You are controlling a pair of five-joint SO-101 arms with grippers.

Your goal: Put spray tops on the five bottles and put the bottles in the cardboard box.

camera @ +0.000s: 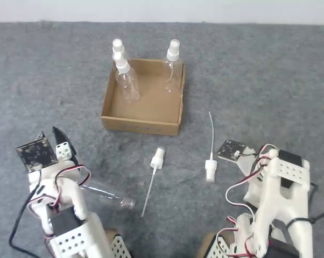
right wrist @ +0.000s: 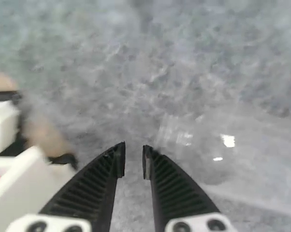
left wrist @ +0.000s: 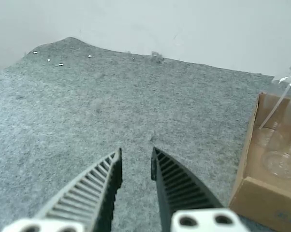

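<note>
Grey mat (camera: 269,80) covers the whole table, and the two arms stand at the lower edge of the high view, the left arm at the lower left and the right arm at the lower right. At the lower left the left gripper (camera: 58,137) points toward the upper part of the frame. In its own wrist view the left gripper (left wrist: 136,151) has its jaws a little apart, with a narrow gap and only mat between them. The right gripper (right wrist: 133,146) is also narrowly parted and holds nothing. Beyond its tips a clear glossy shape lies on the mat, too blurred to name surely. Just beside the left arm, in the lower left of the high view, an uncapped bottle (camera: 105,192) lies on its side with its neck toward the centre. Near the centre the first spray top (camera: 157,158) lies flat, and its thin tube runs toward the lower edge. To the right of it, near the right arm, the second spray top (camera: 210,170) lies with its tube pointing toward the upper edge. The two tops are apart from each other and from the lying bottle. Farther up, in the upper centre, the cardboard box (camera: 140,126) sits open on the mat. Three bottles with white tops stand in it: the front left bottle (camera: 127,83) and the back left bottle (camera: 118,46) near the upper left corner, and the right bottle (camera: 173,78) in the upper right corner. Behind the mat a pale wall (camera: 259,11) closes the view.
</note>
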